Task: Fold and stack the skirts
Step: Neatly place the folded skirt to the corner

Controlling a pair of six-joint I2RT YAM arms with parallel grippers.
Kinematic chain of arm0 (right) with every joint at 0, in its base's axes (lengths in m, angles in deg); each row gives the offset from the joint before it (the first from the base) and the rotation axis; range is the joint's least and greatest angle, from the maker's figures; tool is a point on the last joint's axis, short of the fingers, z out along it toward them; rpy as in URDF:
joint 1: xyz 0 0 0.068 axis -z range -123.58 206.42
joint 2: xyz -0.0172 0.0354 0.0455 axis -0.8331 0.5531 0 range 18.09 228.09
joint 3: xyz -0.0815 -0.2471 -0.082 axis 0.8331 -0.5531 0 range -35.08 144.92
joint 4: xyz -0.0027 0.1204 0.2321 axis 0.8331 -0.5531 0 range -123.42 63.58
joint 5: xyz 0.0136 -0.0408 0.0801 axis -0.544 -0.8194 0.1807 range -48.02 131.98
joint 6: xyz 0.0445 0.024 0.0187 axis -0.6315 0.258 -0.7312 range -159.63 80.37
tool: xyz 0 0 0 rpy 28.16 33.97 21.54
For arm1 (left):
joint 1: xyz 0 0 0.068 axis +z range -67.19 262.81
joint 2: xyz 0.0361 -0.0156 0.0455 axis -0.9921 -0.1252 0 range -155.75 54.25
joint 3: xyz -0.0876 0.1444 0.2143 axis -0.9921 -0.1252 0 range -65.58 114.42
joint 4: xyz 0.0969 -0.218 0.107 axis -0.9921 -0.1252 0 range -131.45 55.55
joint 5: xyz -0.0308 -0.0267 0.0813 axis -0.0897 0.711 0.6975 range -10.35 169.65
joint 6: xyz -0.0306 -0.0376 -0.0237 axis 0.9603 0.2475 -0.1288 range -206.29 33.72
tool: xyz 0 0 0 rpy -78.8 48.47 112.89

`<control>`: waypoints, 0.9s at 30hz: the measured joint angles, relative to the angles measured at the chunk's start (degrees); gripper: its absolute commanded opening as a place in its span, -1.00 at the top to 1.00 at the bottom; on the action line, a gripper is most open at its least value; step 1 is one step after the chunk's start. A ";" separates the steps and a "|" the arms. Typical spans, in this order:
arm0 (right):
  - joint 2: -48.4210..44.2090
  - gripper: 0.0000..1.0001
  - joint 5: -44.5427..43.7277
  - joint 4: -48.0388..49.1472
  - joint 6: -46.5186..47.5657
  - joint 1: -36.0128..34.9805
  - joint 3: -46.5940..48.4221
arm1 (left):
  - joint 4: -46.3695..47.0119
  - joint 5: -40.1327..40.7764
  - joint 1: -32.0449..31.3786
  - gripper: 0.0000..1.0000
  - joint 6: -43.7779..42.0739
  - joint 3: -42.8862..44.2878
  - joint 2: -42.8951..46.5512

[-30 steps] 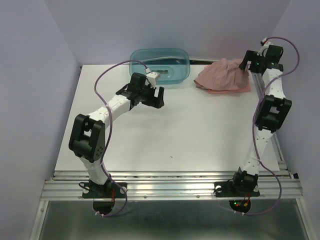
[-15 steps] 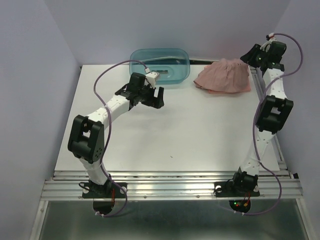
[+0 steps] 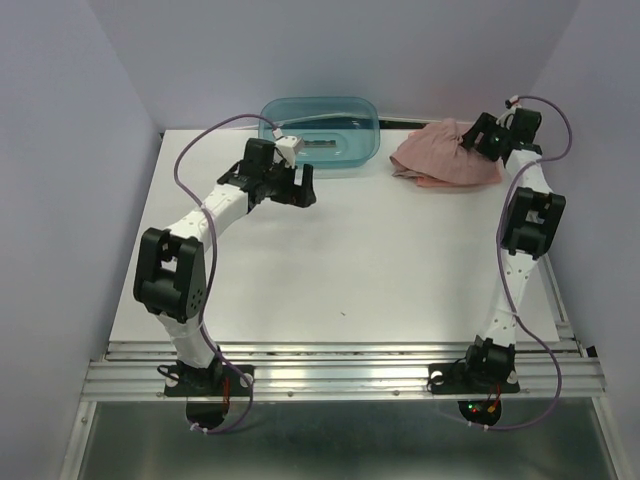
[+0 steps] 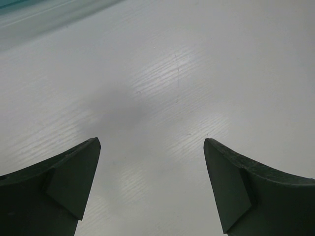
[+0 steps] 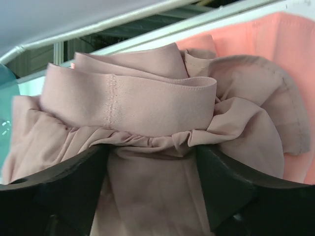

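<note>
The mauve-pink pleated skirt (image 3: 437, 150) lies bunched at the table's back right, on top of the coral-salmon skirt (image 3: 445, 182), whose edge shows under it. My right gripper (image 3: 472, 138) is low over the right part of the pile, open. In the right wrist view its fingers (image 5: 59, 187) straddle gathered mauve cloth (image 5: 147, 103) just below the waistband, and the coral skirt (image 5: 290, 44) shows at the upper right. My left gripper (image 3: 298, 190) is open and empty over bare table (image 4: 162, 88), just in front of the tub.
A translucent teal tub (image 3: 318, 101) stands at the back middle, left of the skirts; its edge shows in the left wrist view (image 4: 19, 5). The table's right rail (image 3: 550, 290) runs beside the right arm. Walls enclose the back and both sides.
My right gripper has swung from the back right corner leftward and down onto the mauve skirt. My left gripper has shifted a little back and left toward the tub.
</note>
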 measured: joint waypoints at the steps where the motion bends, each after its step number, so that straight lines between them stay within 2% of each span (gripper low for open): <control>1: -0.07 -0.72 0.02 0.22 0.11 0.00 0.28 | -0.09 -0.24 0.28 -0.97 -0.02 0.22 -0.04; 2: -0.33 -0.91 0.09 0.26 0.35 0.00 0.39 | -0.31 -0.50 0.63 -0.97 -0.07 0.61 -0.04; 3: -0.61 -0.98 0.13 0.22 0.57 -0.04 0.39 | -0.33 -0.63 0.94 -0.97 -0.11 0.83 -0.04; 10: -8.90 -1.00 0.94 -3.32 5.14 -0.15 -1.92 | -1.01 4.55 2.78 -0.97 -2.78 4.92 0.63; 13: -19.10 -1.00 1.75 -4.70 8.17 -0.15 -6.19 | -2.54 6.43 3.58 -0.97 -4.07 7.30 1.73; 21: -45.35 -1.00 5.44 -10.97 18.18 -0.48 -23.87 | -4.17 5.44 9.40 -0.97 -8.76 8.00 7.32; 27: -53.96 -1.00 4.00 -16.81 23.21 -4.17 -47.15 | -3.76 5.38 9.25 -0.97 -15.02 -6.97 17.27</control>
